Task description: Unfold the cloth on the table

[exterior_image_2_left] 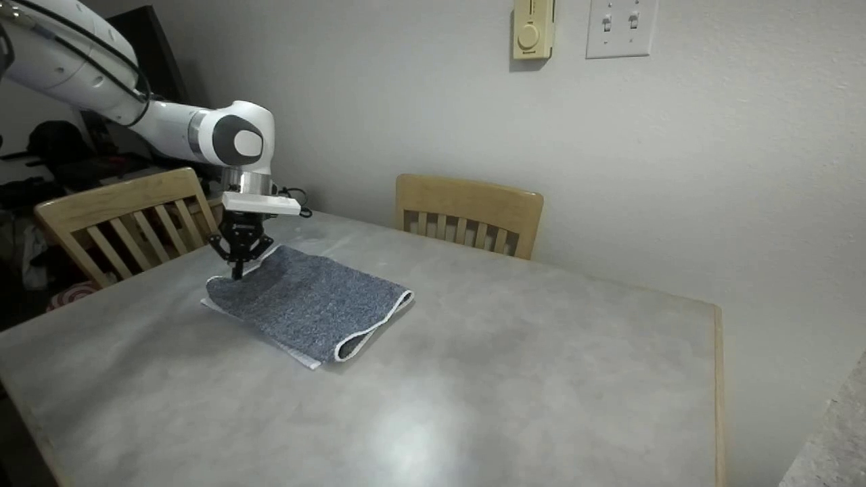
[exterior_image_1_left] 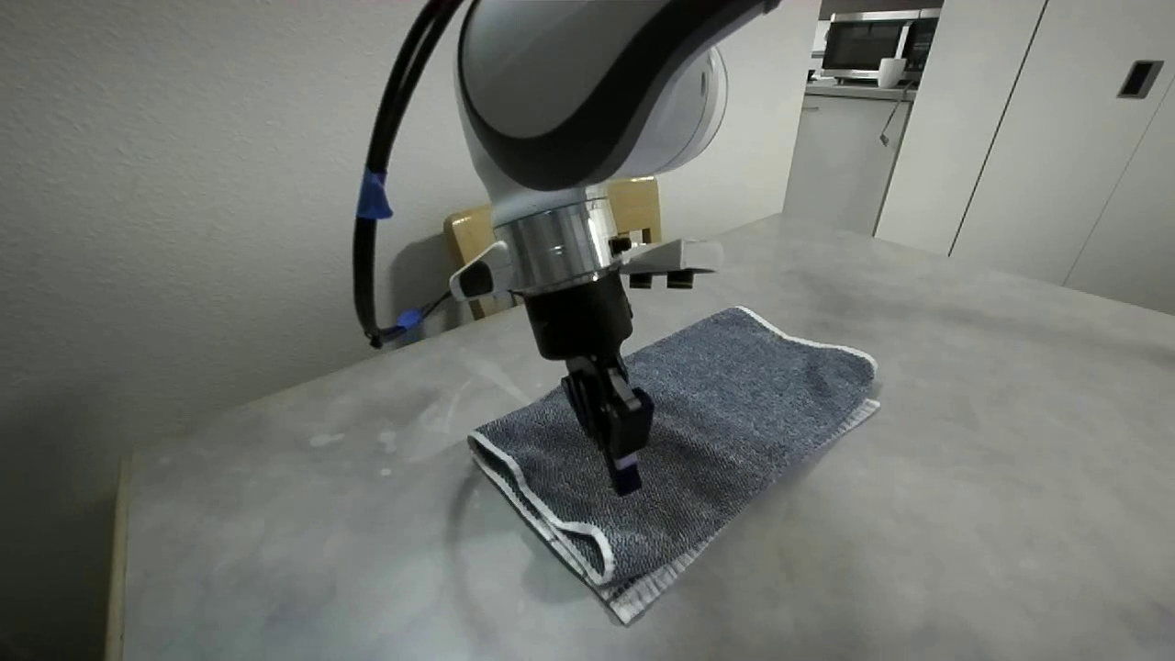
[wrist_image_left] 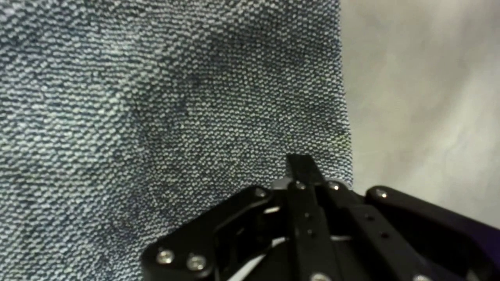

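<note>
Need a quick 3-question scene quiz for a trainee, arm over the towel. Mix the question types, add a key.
1. Multiple choice. The gripper has its jaws: a) spread wide; b) closed together; c) hidden from every view.
2. True or false. The cloth lies folded over on the table.
3. Count. How many toggle switches are on the wall plate?

Key: 1 b; 2 true; 3 two.

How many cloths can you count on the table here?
1: a folded blue-grey towel, lying on the table below the gripper, seen in both exterior views. Anything tucked between or under its layers would be hidden.
</note>
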Available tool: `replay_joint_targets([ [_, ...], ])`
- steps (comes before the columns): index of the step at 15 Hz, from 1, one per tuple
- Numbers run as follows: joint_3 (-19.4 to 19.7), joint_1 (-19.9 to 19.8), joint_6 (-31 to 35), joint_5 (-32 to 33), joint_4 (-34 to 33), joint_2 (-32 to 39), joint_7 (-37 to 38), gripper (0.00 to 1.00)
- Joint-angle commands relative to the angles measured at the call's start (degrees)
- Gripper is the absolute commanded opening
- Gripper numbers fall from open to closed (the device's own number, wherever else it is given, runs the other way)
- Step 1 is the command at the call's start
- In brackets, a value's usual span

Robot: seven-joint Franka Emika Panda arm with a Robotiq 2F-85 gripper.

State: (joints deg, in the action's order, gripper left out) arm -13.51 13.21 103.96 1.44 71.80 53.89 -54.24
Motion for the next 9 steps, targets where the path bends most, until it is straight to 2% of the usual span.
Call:
replay_joint_targets([
  [1,0.7,0.8,2.3,2.7,6.6,-5.6,4.7,0.00],
  [5,0.3,1.2,2.4,4.5,9.7,-8.4,8.4,0.00],
  [6,0.3,1.3,2.2,4.7,10.2,-8.9,9.3,0.03],
  [7,0.4,1.5,1.8,5.3,10.6,-9.3,10.1,0.27],
  [9,0.1,1.4,1.8,5.4,11.3,-9.7,11.6,0.30],
])
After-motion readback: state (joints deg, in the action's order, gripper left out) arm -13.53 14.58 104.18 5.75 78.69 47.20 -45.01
